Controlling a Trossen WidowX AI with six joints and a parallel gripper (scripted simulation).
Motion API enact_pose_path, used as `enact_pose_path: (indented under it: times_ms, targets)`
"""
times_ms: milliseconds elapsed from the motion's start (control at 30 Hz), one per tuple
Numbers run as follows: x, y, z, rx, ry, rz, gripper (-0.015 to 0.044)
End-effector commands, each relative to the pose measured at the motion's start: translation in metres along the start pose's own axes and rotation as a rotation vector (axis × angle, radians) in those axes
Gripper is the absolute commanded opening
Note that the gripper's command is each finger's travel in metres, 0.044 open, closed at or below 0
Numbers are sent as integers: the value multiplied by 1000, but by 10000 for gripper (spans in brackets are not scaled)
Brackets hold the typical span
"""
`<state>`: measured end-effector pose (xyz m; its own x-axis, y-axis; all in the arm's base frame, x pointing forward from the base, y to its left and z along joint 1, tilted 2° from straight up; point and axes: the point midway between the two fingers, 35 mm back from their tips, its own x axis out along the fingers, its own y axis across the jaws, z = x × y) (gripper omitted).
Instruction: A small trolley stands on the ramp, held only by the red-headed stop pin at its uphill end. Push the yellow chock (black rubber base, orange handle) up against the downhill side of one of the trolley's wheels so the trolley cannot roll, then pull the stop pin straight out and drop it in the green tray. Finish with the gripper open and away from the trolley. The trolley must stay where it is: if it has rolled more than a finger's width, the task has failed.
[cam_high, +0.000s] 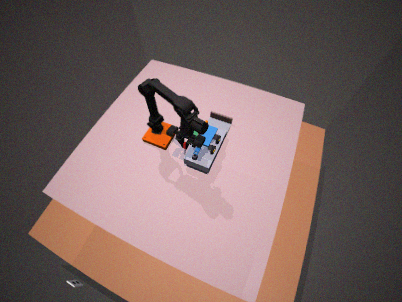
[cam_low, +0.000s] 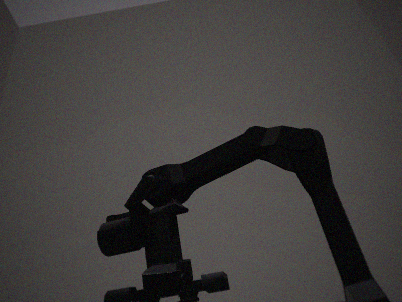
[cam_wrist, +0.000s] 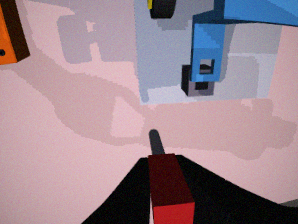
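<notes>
My gripper is shut on the red-headed stop pin. The pin's dark shaft points out beyond the fingers, clear of the ramp's end in the wrist view. The blue trolley stands on the grey ramp. Its blue tongue, with a square hole, reaches over a small dark bracket. A small orange spot beyond the trolley in the top view may be the chock's handle; its contact with a wheel is hidden. A bit of the green tray shows behind the arm.
The orange base plate of the arm lies beside the ramp. A dark brown wall stands at the ramp's far end. A black wheel shows at the wrist view's top. The exterior view shows only the arm.
</notes>
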<state>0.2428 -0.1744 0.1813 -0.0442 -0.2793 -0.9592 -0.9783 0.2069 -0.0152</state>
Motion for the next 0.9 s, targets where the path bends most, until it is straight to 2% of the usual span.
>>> enact_pose_path:
  times_ms: [0,400,867]
  targets:
    - [3,14,0,-2,-2,7,0]
    - [5,38,0,-3,-2,10,0]
    - [-5,34,50,-3,-7,9,0]
